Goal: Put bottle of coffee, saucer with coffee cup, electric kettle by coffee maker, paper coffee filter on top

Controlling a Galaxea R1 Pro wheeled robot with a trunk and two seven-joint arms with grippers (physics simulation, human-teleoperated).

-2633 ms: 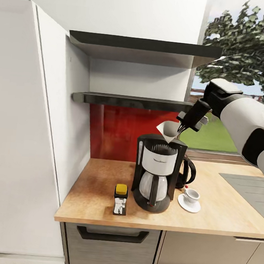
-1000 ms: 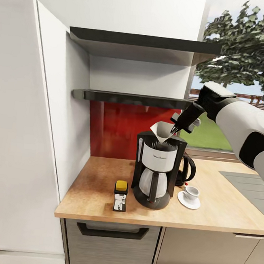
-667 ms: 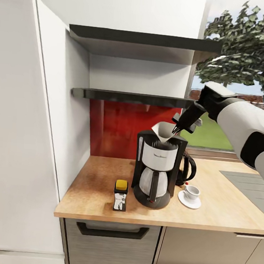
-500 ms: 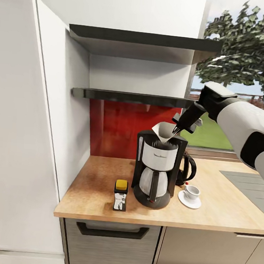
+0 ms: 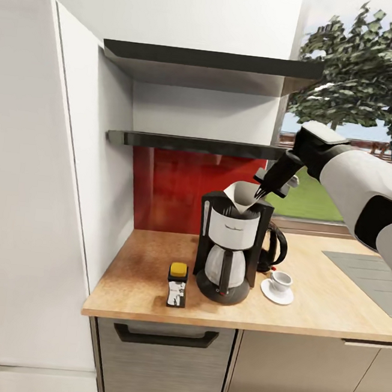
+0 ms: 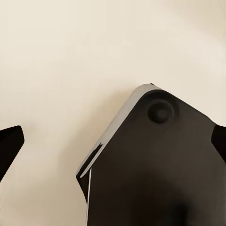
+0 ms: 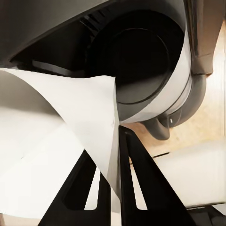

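The black-and-white coffee maker (image 5: 230, 248) stands on the tan countertop (image 5: 146, 263). My right gripper (image 5: 261, 192) is shut on the rim of the white paper coffee filter (image 5: 241, 196), whose tip dips into the machine's top. In the right wrist view the black fingers (image 7: 136, 179) pinch the filter (image 7: 56, 141) above the coffee maker's round opening (image 7: 136, 52). The bottle of coffee (image 5: 177, 284) stands to the machine's left. The coffee cup (image 5: 280, 280) sits on the saucer (image 5: 276, 295) to its right. The electric kettle (image 5: 273, 246) stands behind them. The black kitchen shelf (image 5: 195, 144) hangs above.
A tall white cabinet (image 5: 38, 203) closes off the counter's left end. A drawer with a black handle (image 5: 166, 336) sits under the counter. A grey inset panel (image 5: 369, 274) lies at the right, and a window (image 5: 349, 115) is behind my right arm. The left wrist view looks at a dark robot part (image 6: 155, 165) over a cream floor.
My right gripper has lowered the filter slightly, so its tip now sits in the coffee maker's top. The head view has shifted a little. Nothing on the counter has moved.
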